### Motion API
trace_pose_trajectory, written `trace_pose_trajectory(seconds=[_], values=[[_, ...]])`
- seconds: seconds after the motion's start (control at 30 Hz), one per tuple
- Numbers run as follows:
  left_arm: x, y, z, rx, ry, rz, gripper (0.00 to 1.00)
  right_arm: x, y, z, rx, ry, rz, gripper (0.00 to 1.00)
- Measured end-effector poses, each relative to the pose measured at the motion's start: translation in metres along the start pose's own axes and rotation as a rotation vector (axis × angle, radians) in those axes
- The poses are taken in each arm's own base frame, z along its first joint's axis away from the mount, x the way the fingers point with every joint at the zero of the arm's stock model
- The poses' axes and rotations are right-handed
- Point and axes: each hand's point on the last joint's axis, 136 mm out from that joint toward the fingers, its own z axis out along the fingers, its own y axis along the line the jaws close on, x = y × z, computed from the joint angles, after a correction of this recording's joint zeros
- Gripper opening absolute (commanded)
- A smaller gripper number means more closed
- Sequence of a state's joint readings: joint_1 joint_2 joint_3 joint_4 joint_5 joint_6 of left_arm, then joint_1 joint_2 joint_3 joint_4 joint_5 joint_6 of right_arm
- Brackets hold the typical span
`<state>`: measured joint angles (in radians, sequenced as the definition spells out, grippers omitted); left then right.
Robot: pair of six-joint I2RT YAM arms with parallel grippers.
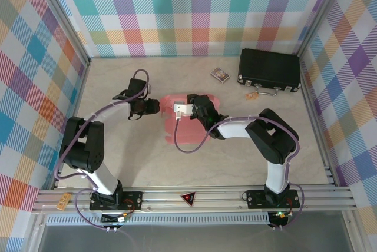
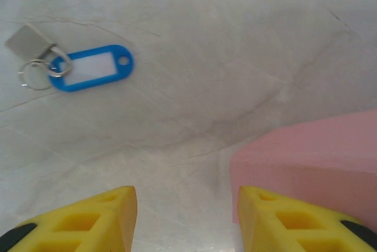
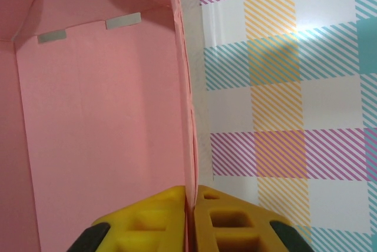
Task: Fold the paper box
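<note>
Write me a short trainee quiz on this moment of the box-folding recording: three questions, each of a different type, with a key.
1. True or false: the right gripper is shut on an edge of the paper box.
2. Multiple choice: what lies on the table ahead of the open left gripper? A) a blue key tag B) a pair of scissors C) a cup
3. Fill in the blank: seen from above, the black case sits at the far ____ corner of the table.

Key: 1 true; 2 A; 3 right.
</note>
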<state>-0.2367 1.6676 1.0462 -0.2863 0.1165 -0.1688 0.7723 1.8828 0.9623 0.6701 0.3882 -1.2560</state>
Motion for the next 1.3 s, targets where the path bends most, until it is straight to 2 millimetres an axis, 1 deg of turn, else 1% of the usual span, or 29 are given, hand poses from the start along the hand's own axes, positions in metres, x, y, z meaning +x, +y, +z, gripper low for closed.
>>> trace_pose_trajectory(seconds=[0.3,0.53,0.73,0.97,1.2,1.3], values=[[0.002,-0.024,0.001,0.139,0.031,0.061,0.47,-0.001,-0.002,0.002,-0.006,0.003,0.009,0.12],[-0.005,-0.044,0.0,0.251,-0.012,0.102,0.43,-0.001,-0.001,0.003,-0.009,0.004,0.008,0.12],[0.004,-0.049,0.004,0.306,-0.015,0.131,0.42,0.0,0.001,0.003,-0.013,0.006,0.01,0.12],[0.003,-0.058,0.004,0.358,-0.023,0.149,0.43,0.0,0.002,0.004,-0.016,0.008,0.01,0.12],[0.014,-0.057,0.02,0.378,0.03,0.125,0.44,0.0,0.003,0.004,-0.017,0.008,0.01,0.12],[0.012,-0.059,0.021,0.387,0.023,0.105,0.44,0.0,0.003,0.005,-0.023,0.011,0.011,0.12]])
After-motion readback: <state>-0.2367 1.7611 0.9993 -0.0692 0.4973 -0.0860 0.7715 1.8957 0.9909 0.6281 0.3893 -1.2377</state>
